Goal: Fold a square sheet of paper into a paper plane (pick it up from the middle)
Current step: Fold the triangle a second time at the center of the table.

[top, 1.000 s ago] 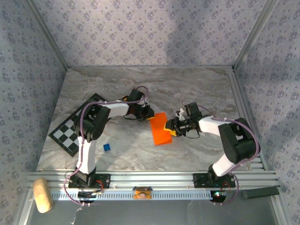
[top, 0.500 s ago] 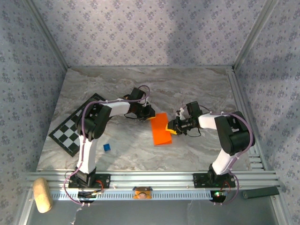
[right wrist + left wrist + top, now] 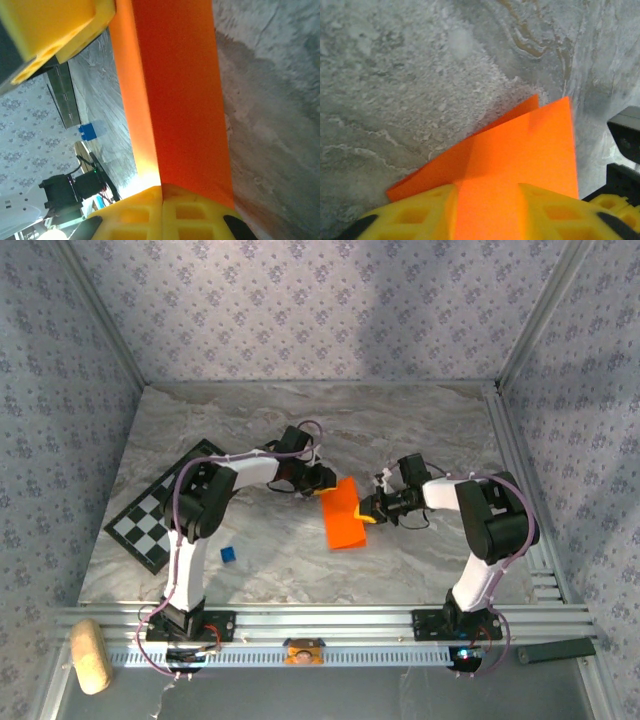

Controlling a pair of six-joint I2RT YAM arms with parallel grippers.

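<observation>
**A:** The square sheet of paper (image 3: 345, 515) lies mid-table, bright orange on the grey marble table (image 3: 420, 430), and both arms are right on it!

**B:** Where's the left gripper (image 3: 322, 483)?

**A:** At the sheet's far left corner. In its wrist view the yellow fingers (image 3: 415, 217) stand apart. The paper runs through the gap between them, creased, with two layers showing at the far end.

**B:** So no pinch on that side. And the right gripper (image 3: 368, 511)?

**A:** On the sheet's right edge, and tight! In its own wrist view the two yellow pads (image 3: 135, 215) meet in a seam, with the orange paper coming straight out of it. It's clamped on the sheet.

**B:** Is the sheet flat or lifted?

**A:** Can't tell from above. In the right wrist view a long fold runs down it, one side lit brighter than the other.

**B:** Anything else on the table?

**A:** A small blue cube (image 3: 229, 554) sits front left, well apart from the paper. The black-and-white checkered board (image 3: 160, 517) lies out at the left edge.
</observation>
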